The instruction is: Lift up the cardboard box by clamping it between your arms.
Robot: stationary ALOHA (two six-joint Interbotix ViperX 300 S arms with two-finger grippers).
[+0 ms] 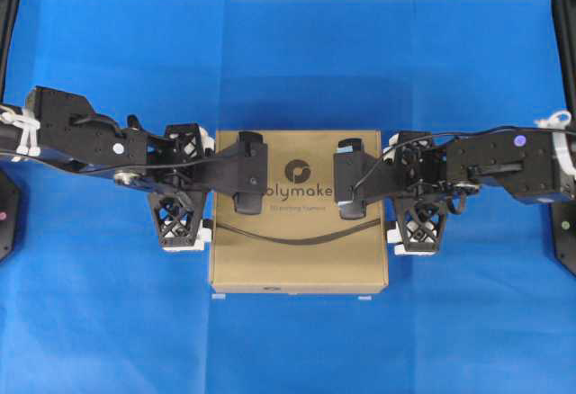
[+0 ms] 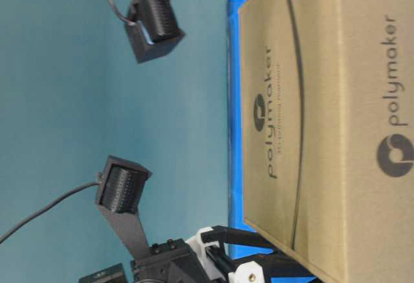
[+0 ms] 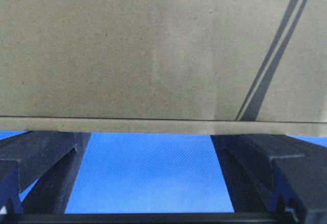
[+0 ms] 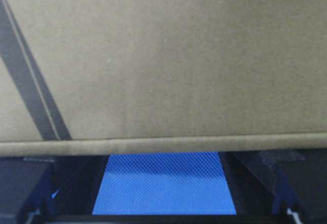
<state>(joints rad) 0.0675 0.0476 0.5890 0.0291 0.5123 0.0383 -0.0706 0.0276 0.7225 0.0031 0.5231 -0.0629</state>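
Note:
The cardboard box [image 1: 297,259] is tan and flat, printed with a round logo, "polymaker" and a curved dark line, and sits mid-table between the arms. My left gripper [image 1: 207,185] is at its left side and my right gripper [image 1: 392,192] at its right side. Both are open, their spread finger ends meeting the box's side edges. In the left wrist view the box [image 3: 153,55] fills the top, and only blue cloth shows between the fingers of the left gripper [image 3: 150,142]. The right wrist view shows the same: the box [image 4: 179,55] above the right gripper [image 4: 163,157]. The box [image 2: 323,102] looms large at table level.
A blue cloth [image 1: 288,61] covers the table around the box. Black frame posts [image 1: 565,232] stand at both side edges, and a teal wall [image 2: 97,102] runs behind. Each wrist camera [image 1: 247,174] overhangs the box top. Two small white tabs [image 1: 216,297] show at the box's front edge.

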